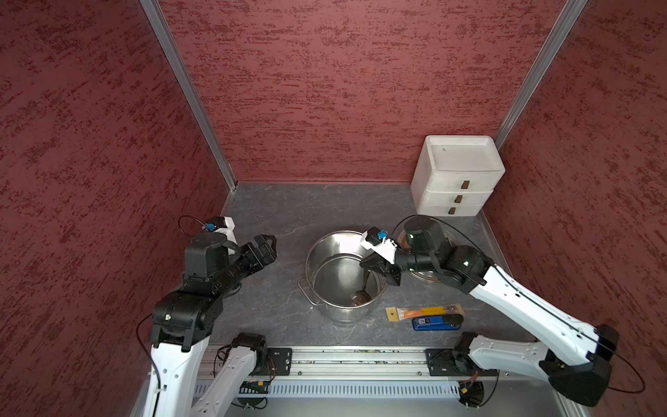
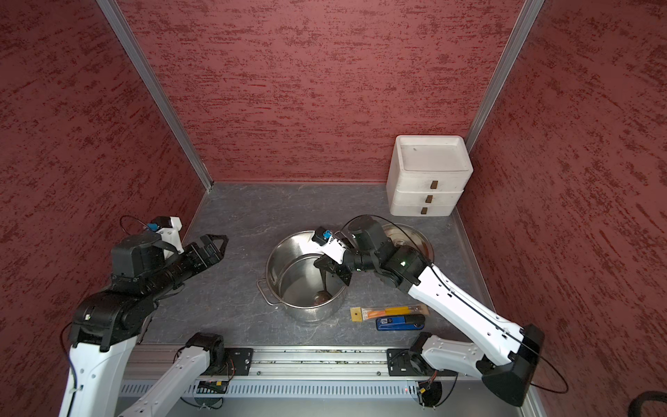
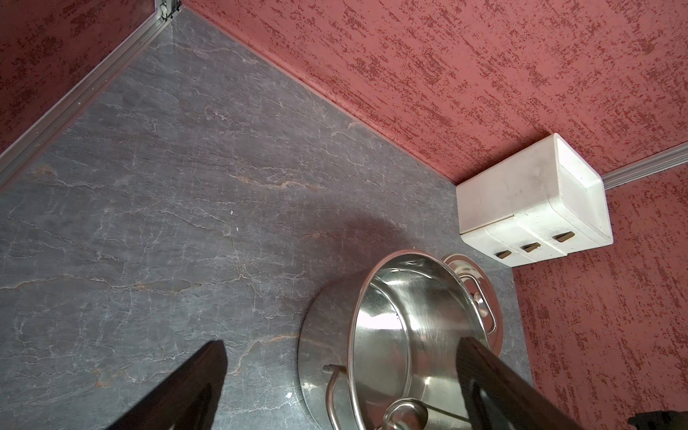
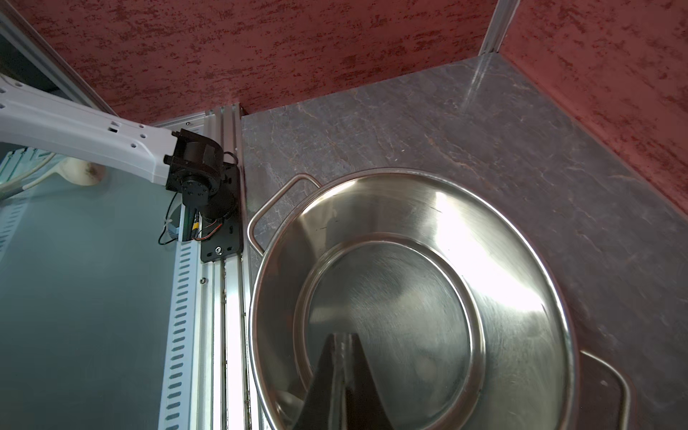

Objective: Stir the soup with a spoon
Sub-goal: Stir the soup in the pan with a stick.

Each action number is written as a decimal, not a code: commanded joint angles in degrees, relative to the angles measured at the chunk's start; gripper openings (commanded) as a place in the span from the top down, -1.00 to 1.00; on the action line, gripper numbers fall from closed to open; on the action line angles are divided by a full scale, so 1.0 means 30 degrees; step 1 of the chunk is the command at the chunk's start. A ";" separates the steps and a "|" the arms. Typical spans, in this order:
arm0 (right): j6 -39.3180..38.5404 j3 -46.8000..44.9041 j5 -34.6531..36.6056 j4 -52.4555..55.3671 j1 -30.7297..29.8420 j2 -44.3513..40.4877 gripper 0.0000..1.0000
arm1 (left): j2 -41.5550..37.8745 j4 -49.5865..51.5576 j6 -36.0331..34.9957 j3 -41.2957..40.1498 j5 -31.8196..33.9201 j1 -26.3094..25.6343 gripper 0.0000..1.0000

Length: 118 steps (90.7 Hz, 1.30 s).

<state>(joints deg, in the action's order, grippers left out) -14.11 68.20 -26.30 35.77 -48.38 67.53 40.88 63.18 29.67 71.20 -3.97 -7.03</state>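
1. The spoon (image 1: 360,299) stood inside the steel pot (image 1: 310,254), and both top views showed it there (image 2: 320,298); its small round bowl end pointed down, low by the pot's floor and close to the wall nearest the aluminium rail (image 1: 361,355); whether the bowl touched the floor could not be told.
2. Its long axis ran close to upright; the thin dark handle rose steeply from the bowl and leaned a little, so that its top sat farther from the rail and slightly toward the robot's right.
3. The right jaws reached down over the pot's rim from the right arm (image 1: 505,292); they were pressed together, pinching the upper part of the handle; in the right wrist view the handle (image 4: 344,346) showed as a thin pale strip between the two dark fingers.
4. The left jaws were spread wide and touched nothing; they hung over the bench (image 1: 288,209), left of the pot and apart from it; the left wrist view caught the spoon's bowl (image 3: 404,413) inside the pot.
5. The pot's lid (image 2: 415,234) lay flat on the bench just beside the pot, partly under the right arm; a white drawer unit (image 1: 454,180) stood in the far right corner; an orange-and-yellow packaged tool (image 1: 426,311) and a blue-and-black gadget (image 1: 436,322) lay side by side near the rail, right of the pot.
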 commanded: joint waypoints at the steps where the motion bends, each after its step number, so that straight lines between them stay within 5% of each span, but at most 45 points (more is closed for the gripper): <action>1: 0.0531 0.1107 -0.0195 -0.0809 -0.0805 0.1184 1.00 | -0.0400 -0.0229 -0.0274 -0.0249 0.0186 0.0083 -1.00; 34: -0.1798 0.5743 -0.0721 -0.2107 -0.1750 0.7167 1.00 | -0.0601 0.0318 -0.0223 0.0179 0.0333 0.0072 -1.00; 61: -0.3076 0.8000 0.0295 -0.3653 -0.0410 1.0060 1.00 | -0.0649 0.1106 -0.0248 0.0772 0.0239 0.0061 -1.00; 90: -0.3343 0.7748 0.0956 -0.4363 0.2356 0.9370 1.00 | -0.0661 0.1565 -0.0281 0.1199 0.0239 0.0069 -1.00; 118: -0.4290 0.3889 0.0833 -0.2418 0.4648 0.4794 1.00 | -0.0468 0.1203 -0.0325 0.0967 0.0138 0.0083 -1.00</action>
<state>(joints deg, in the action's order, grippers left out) -24.84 83.24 -24.27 26.81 -36.47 88.68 39.33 67.48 29.67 73.58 -3.77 -7.03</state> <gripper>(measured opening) 0.059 0.998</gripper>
